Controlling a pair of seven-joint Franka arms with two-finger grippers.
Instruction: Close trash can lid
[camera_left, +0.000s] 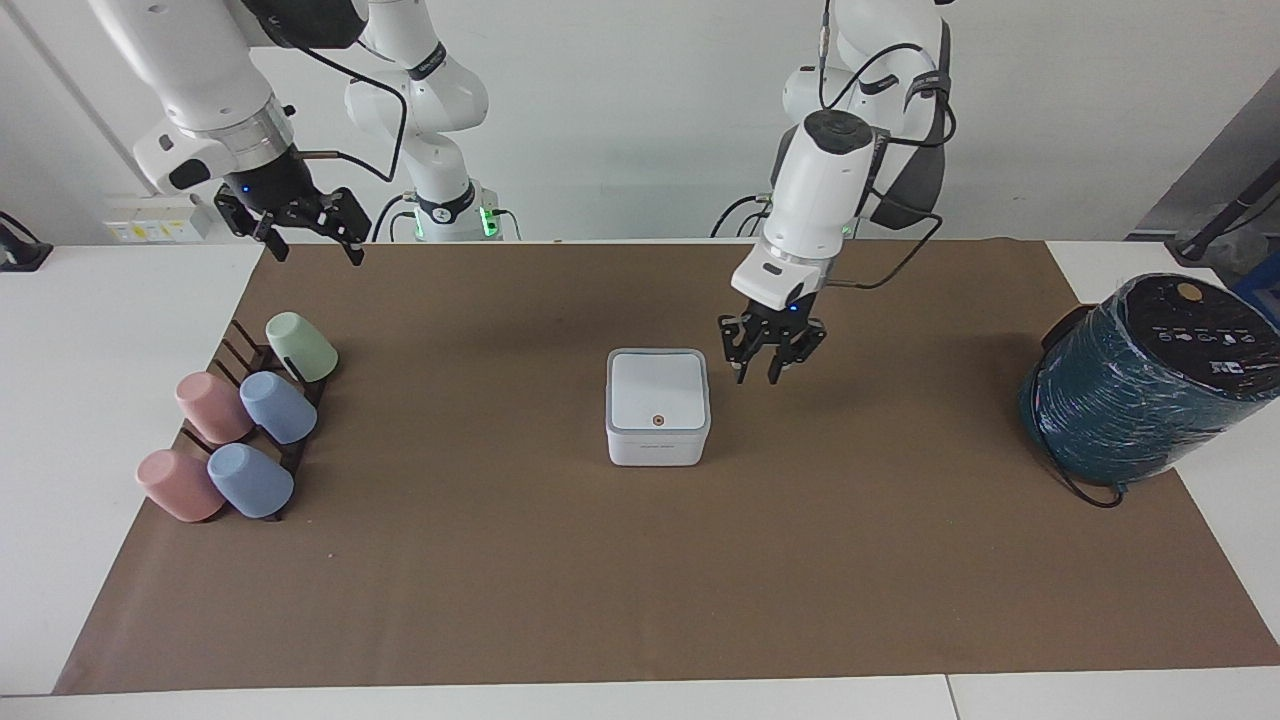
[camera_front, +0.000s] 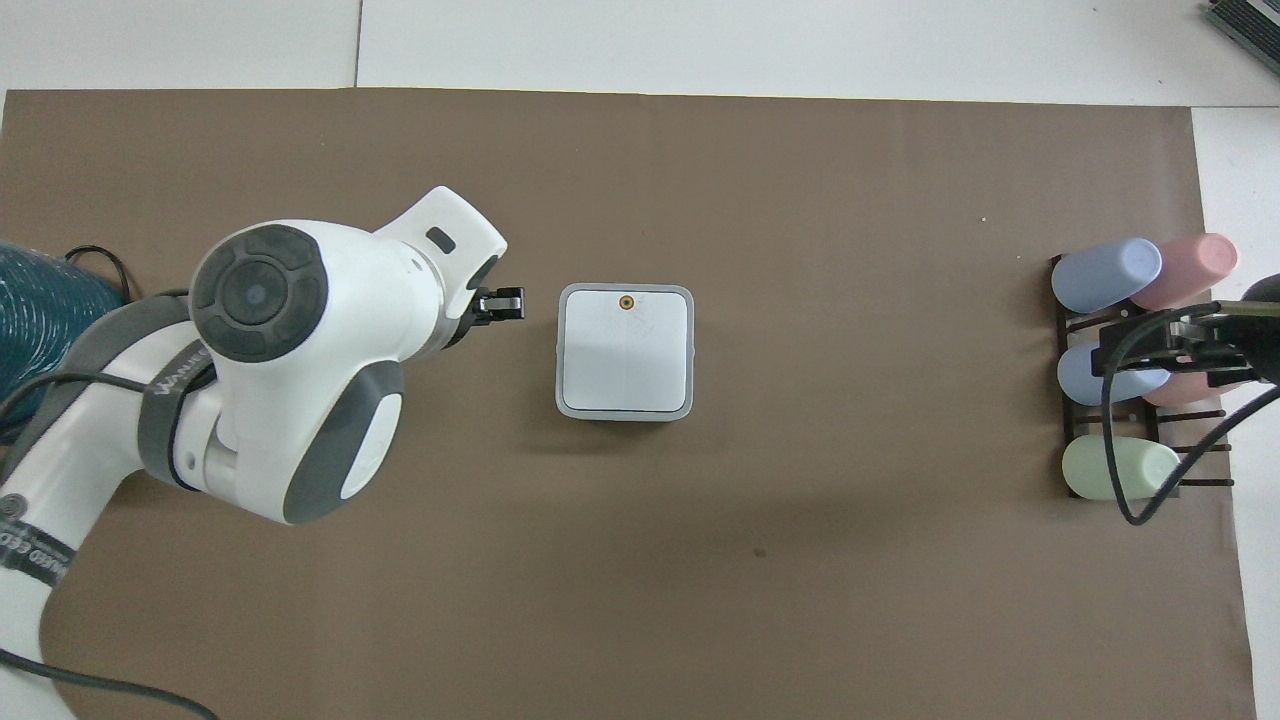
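The small white trash can (camera_left: 657, 446) stands in the middle of the brown mat. Its lid (camera_left: 657, 389) lies flat and shut on it, orange dot up; it also shows in the overhead view (camera_front: 625, 352). My left gripper (camera_left: 757, 379) hangs in the air beside the can, toward the left arm's end of the table, clear of the lid. Its fingers stand a little apart and hold nothing. My right gripper (camera_left: 312, 252) waits open and empty, raised over the mat's edge by the cup rack.
A dark rack with several pastel cups (camera_left: 243, 428) lies at the right arm's end of the mat. A large teal wrapped cylinder with a black top (camera_left: 1140, 385) and its cable stand at the left arm's end.
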